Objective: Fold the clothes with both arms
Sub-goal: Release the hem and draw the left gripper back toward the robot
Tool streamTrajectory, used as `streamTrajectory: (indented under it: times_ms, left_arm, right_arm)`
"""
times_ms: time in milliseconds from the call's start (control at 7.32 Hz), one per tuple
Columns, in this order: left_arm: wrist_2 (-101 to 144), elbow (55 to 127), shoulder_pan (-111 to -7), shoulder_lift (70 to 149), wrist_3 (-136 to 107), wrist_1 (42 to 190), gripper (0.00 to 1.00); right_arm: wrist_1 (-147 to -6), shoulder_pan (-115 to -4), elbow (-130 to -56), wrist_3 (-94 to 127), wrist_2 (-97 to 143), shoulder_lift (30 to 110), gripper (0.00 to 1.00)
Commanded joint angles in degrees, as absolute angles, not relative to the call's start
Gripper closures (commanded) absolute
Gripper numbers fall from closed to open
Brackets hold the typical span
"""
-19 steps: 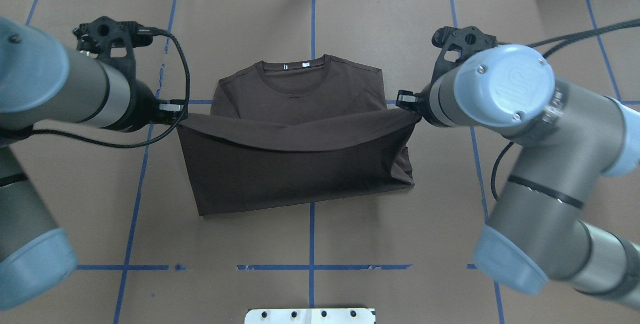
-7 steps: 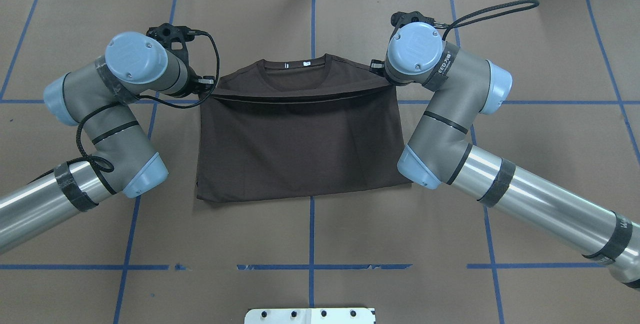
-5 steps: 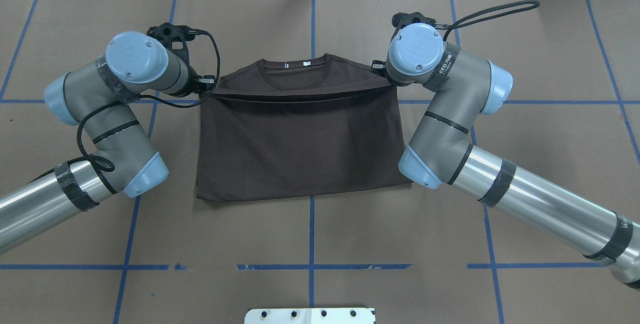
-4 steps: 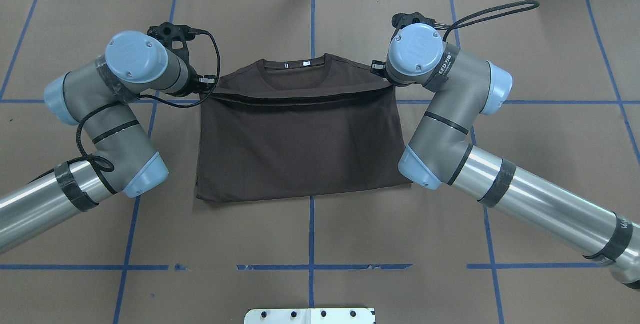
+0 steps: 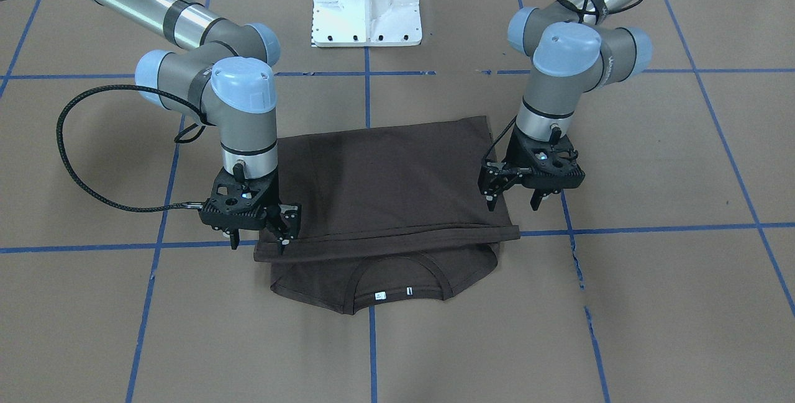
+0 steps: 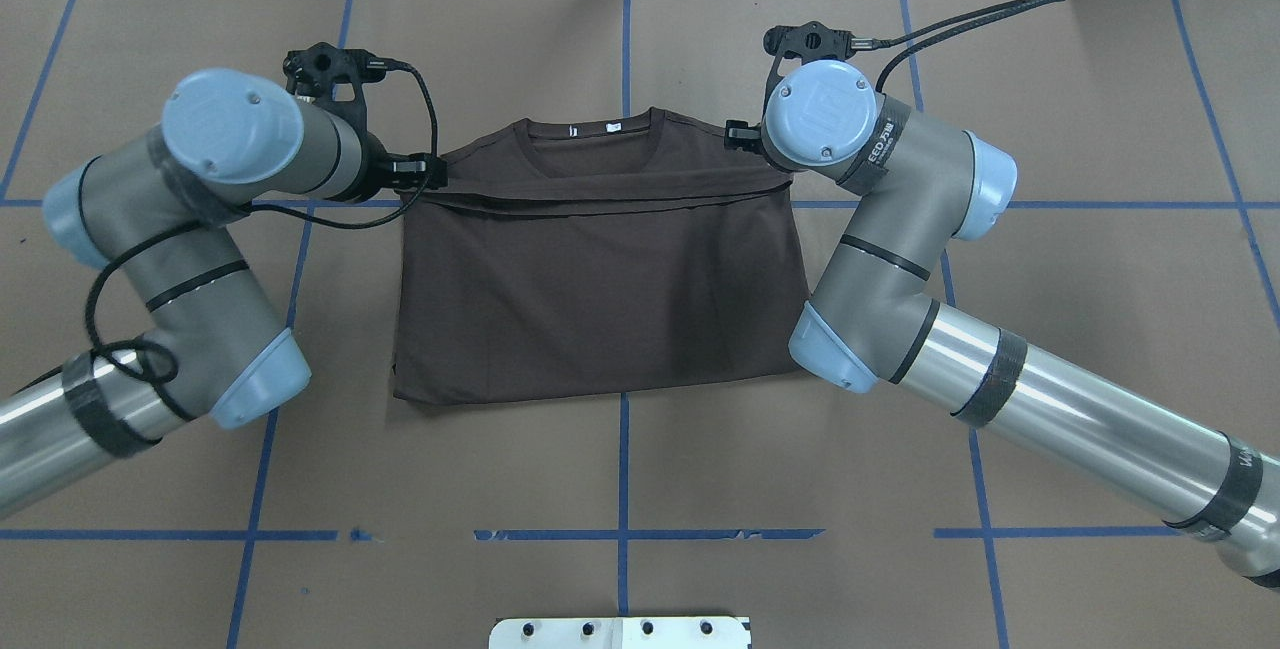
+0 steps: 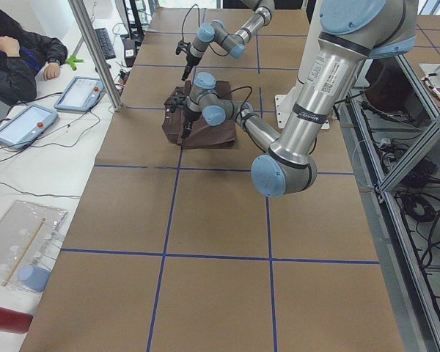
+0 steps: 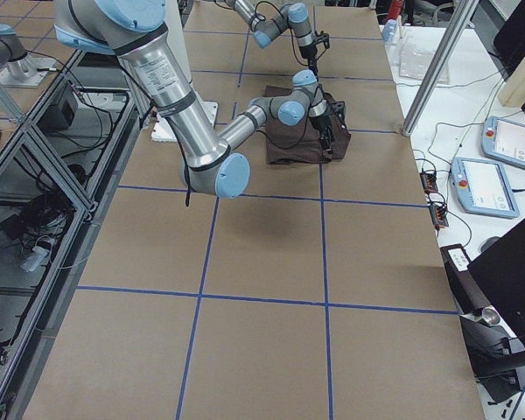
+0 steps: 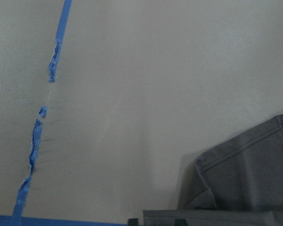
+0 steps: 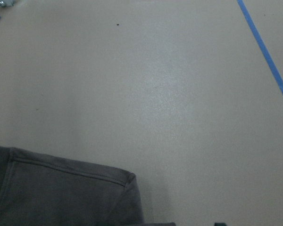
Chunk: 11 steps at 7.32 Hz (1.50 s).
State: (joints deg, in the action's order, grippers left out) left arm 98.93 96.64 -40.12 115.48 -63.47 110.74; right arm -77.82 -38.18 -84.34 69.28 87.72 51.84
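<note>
My left gripper (image 5: 514,203) and right gripper (image 5: 258,243) hung spread and empty at either end of the shirt's (image 5: 385,192) folded-over hem, the shirt lying flat on the table (image 5: 621,303) between them.

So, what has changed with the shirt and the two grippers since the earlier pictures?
The left gripper and right gripper carried the hem of the T-shirt away from the robot, laid it just below the collar, then opened and let go; the left one has lifted clear. The collar end stayed in place.
</note>
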Motion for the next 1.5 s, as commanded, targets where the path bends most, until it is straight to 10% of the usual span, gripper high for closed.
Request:
streamTrajectory:
  times_ms: [0,273,683,1366]
  left_arm:
    - [98.6,104.3,-35.3,109.3,-66.8,110.7,0.0]
    - [98.6,107.5,-30.8,105.1,-71.4,110.8,0.04]
    - [97.9,107.5,-25.3,104.4,-79.4,110.9,0.36]
    - [96.6,107.5,-23.6,103.5,-81.2,110.8,0.43]
  right_arm:
    - [-77.8,-38.2,-86.0,68.3,88.5,51.9,0.0]
    - [-77.7,-38.4,-87.0,67.2,91.6,52.2,0.0]
    - [-78.7,-44.0,-88.6,58.0,107.6,52.4,0.0]
    - [-78.6,-44.1,-88.8,57.4,107.5,52.5,0.0]
